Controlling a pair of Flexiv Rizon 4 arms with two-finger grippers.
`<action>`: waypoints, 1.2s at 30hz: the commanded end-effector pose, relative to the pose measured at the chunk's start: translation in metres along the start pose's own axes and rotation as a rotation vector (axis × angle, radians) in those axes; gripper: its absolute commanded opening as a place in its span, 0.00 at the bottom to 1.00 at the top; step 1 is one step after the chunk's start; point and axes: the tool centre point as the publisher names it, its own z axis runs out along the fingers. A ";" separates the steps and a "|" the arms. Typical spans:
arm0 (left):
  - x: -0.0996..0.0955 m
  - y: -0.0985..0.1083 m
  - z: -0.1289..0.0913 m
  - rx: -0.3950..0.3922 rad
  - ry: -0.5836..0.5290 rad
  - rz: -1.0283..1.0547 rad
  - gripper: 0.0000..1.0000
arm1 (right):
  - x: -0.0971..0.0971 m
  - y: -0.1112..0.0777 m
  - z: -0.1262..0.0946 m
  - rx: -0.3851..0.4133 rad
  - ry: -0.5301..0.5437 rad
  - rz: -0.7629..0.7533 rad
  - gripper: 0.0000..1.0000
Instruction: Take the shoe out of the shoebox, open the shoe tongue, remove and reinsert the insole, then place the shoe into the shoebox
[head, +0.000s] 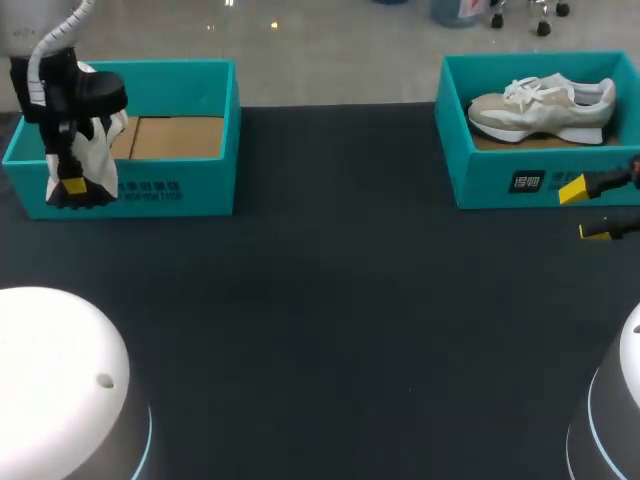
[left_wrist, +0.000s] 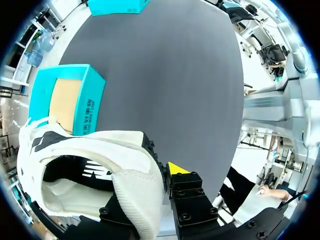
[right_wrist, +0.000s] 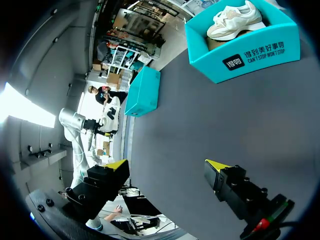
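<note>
My left gripper (head: 74, 185) hangs over the front wall of the left teal shoebox (head: 190, 190), shut on a white shoe with black trim (head: 95, 150). In the left wrist view the shoe (left_wrist: 100, 155) fills the space at the gripper (left_wrist: 167, 172), whose fingers pinch the shoe's collar wall; one yellow tip shows outside it, and the box (left_wrist: 75, 100) lies beyond. A beige and white shoe (head: 545, 105) lies in the right teal shoebox (head: 500, 180). My right gripper (head: 585, 210) stands open in front of that box, empty, as the right wrist view (right_wrist: 167, 167) also shows.
The left box shows a bare cardboard floor (head: 175, 137). Dark table surface (head: 330, 290) stretches between and in front of both boxes. In the right wrist view the right box (right_wrist: 250, 55) with its shoe (right_wrist: 235, 20) is ahead, and the left box (right_wrist: 142, 92) stands farther off.
</note>
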 end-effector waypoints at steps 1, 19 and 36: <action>-0.016 0.011 -0.003 0.054 0.018 -0.002 0.00 | 0.001 -0.001 0.000 -0.001 -0.004 0.001 1.00; -0.021 0.013 -0.005 0.056 0.020 -0.032 0.00 | 0.001 -0.001 0.000 -0.001 -0.004 0.001 1.00; -0.079 0.076 -0.028 0.022 0.076 0.089 0.00 | 0.001 -0.001 0.000 -0.001 -0.004 0.001 1.00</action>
